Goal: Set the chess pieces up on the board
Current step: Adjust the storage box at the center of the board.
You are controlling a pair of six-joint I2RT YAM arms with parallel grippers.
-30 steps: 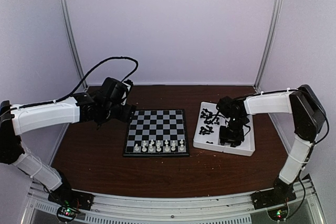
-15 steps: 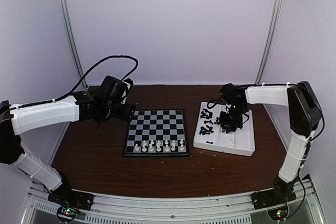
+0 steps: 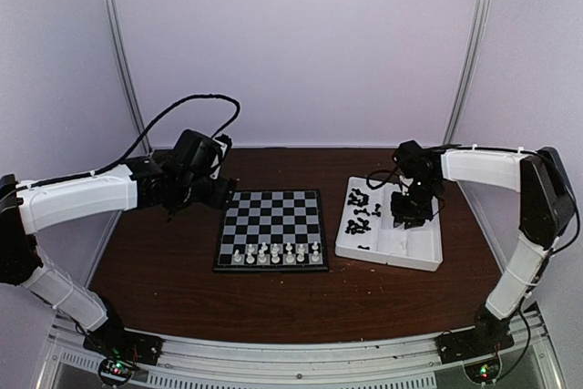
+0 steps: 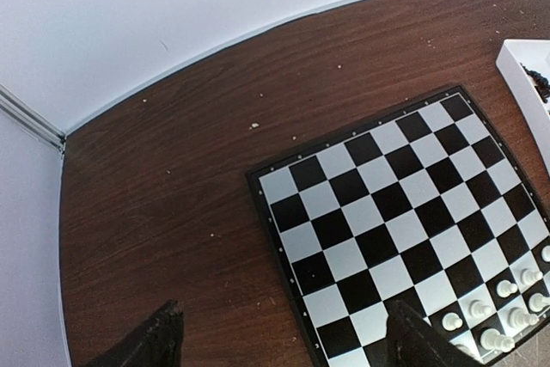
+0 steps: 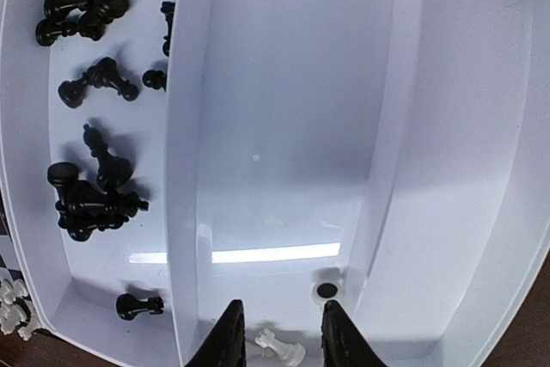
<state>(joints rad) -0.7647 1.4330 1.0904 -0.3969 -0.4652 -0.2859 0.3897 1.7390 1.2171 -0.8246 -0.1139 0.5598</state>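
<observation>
While my right gripper (image 5: 279,328) is above the tray (image 5: 284,126), hold unclear | left gripper (image 4: 288,337) spread wide.

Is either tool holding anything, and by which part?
Left tool: nothing. Right tool: jaws apart, raised clear of a white piece lying in the tray; seemingly ungripped.

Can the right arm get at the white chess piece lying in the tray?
Likely yes: the white chess piece lies in the tray a little in front of the open right end effector, nothing covering it.
</observation>
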